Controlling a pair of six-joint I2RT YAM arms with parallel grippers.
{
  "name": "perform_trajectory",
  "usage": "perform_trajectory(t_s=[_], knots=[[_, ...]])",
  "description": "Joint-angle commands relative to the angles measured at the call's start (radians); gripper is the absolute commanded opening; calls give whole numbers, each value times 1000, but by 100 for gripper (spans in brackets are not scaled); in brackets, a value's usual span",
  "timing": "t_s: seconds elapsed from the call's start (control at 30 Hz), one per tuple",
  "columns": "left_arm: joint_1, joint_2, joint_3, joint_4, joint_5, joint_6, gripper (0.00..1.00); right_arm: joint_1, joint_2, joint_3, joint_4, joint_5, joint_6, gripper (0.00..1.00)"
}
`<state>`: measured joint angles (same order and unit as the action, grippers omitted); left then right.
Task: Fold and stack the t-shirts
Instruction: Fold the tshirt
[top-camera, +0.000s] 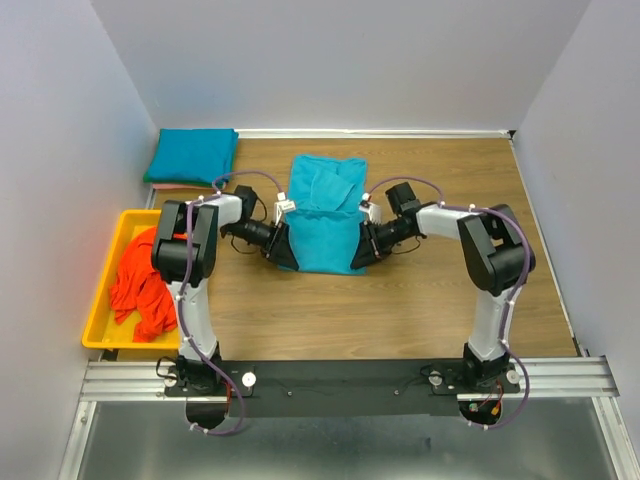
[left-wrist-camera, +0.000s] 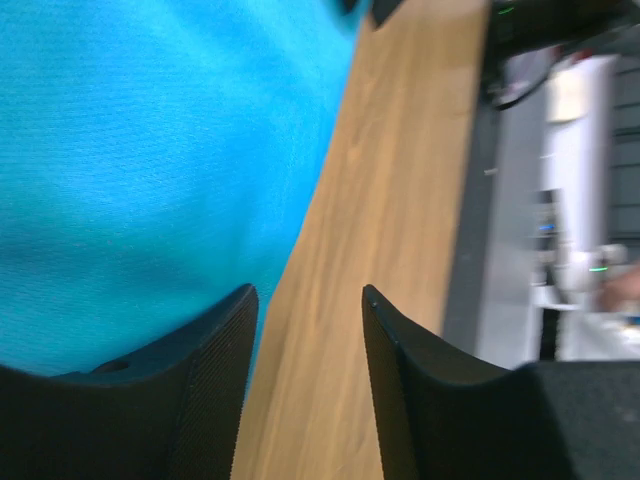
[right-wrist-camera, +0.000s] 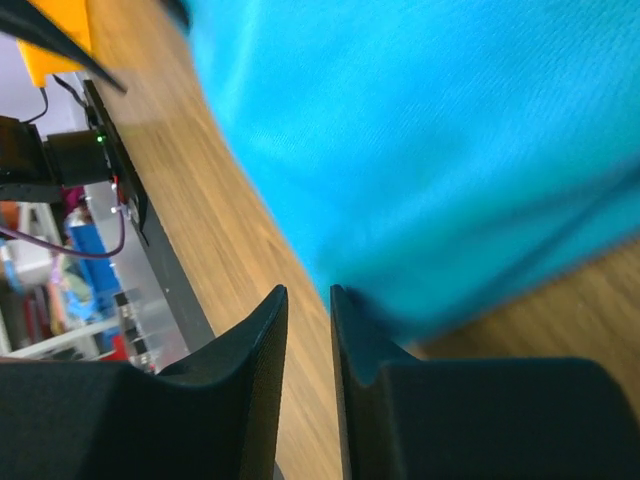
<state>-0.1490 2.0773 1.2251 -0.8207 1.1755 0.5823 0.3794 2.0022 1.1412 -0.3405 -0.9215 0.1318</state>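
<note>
The partly folded t-shirt (top-camera: 322, 215) lies at the centre of the table (top-camera: 330, 310), with the left gripper (top-camera: 280, 245) at its near left edge and the right gripper (top-camera: 362, 245) at its near right edge. A folded t-shirt (top-camera: 190, 155) lies in the far left corner of the table. The tray (top-camera: 118, 235) sits at the table's left edge, nearer than the folded t-shirt, with crumpled t-shirts (top-camera: 140, 285) in it.

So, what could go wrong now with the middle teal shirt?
1. Both wrist views show only bare table between the jaws: the left gripper and right gripper sit at the edge of the teal t-shirt, so closing may catch nothing.
2. Its far part lies rumpled, so a fold could come out crooked.
</note>
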Motion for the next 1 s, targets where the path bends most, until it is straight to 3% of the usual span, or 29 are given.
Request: perform_trajectory(t_s=[0.0, 0.07, 0.2, 0.27, 0.43, 0.5, 0.6, 0.97], knots=[[8, -190, 62, 49, -200, 86, 60, -5, -129, 18, -58, 47, -88, 33], [8, -268, 47, 98, -268, 102, 64, -5, -212, 40, -87, 67, -126, 37], [8, -472, -62, 267, -402, 166, 64, 6, -328, 29, -118, 165, -337, 44], [5, -600, -140, 352, -451, 264, 64, 44, -377, -3, -120, 280, -548, 47], [-26, -700, -298, 417, -490, 604, 64, 157, -418, -64, -63, 447, -725, 49], [-47, -711, -360, 431, -491, 741, 64, 209, -413, -99, -11, 502, -768, 49], [-76, -704, -412, 454, -502, 827, 63, 269, -402, -135, 50, 558, -794, 49], [-152, -589, -428, 459, -577, 915, 60, 357, -304, -212, 152, 650, -794, 48]])
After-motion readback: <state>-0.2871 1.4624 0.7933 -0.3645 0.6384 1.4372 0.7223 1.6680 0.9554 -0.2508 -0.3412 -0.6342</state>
